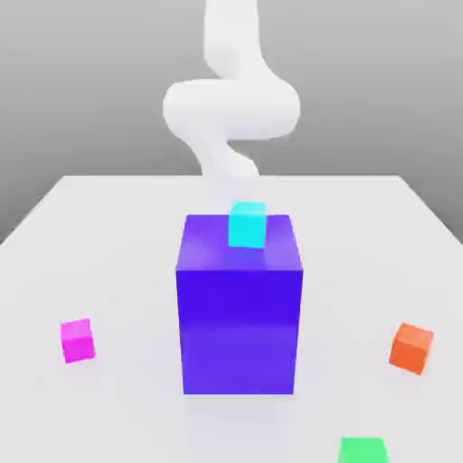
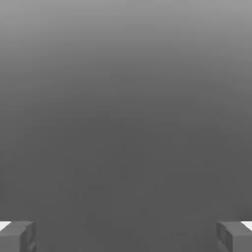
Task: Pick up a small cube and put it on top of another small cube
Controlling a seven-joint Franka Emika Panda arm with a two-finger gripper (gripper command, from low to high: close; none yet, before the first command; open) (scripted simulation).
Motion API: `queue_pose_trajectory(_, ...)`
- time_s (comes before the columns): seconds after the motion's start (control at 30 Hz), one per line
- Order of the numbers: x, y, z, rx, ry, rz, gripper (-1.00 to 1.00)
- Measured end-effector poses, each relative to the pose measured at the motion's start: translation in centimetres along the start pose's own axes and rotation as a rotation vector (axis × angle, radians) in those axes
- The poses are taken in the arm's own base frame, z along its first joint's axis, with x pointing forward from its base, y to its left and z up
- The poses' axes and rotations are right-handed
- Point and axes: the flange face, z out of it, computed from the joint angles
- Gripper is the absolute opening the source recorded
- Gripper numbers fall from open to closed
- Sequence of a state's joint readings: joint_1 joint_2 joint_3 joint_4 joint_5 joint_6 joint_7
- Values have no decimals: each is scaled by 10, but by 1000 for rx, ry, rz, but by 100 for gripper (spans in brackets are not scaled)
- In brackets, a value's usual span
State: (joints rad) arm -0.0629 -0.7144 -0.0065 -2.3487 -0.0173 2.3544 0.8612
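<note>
I am holding the tool (image 2: 126, 236) spread and empty, not yet reaching; next I am lowering toward the pink cube (image 1: 78, 341) on the counter (image 1: 108, 235).

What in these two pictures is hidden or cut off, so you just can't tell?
- Green cube: cut by the exterior view's bottom edge.
- Arm: its lower end is hidden behind the cyan cube and the block.
- Fingertips: cut off at the hand view's corners.
</note>
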Motion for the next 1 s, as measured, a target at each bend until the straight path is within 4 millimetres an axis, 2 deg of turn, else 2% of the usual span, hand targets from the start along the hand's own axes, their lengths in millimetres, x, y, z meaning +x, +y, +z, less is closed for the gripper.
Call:
queue_pose_trajectory(0.07,12,27,53,-89,-12,97,0)
queue_pose_trajectory(0.17,23,78,120,-205,-29,236,0)
queue_pose_trajectory(0.33,25,182,209,-386,-57,473,0)
queue_pose_trajectory(0.5,0,297,268,-553,-89,723,0)
queue_pose_trajectory(0.6,-26,370,287,-650,-105,894,0)
queue_pose_trajectory(0.67,-52,410,297,-709,-123,995,0)
queue_pose_trajectory(0.73,-69,430,309,-734,-133,1035,0)
queue_pose_trajectory(0.9,-93,456,345,-743,-136,1045,0)
queue_pose_trajectory(0.93,-97,460,350,-744,-136,1045,-100)
queue_pose_trajectory(1.0,-97,460,350,-744,-136,1045,-100)
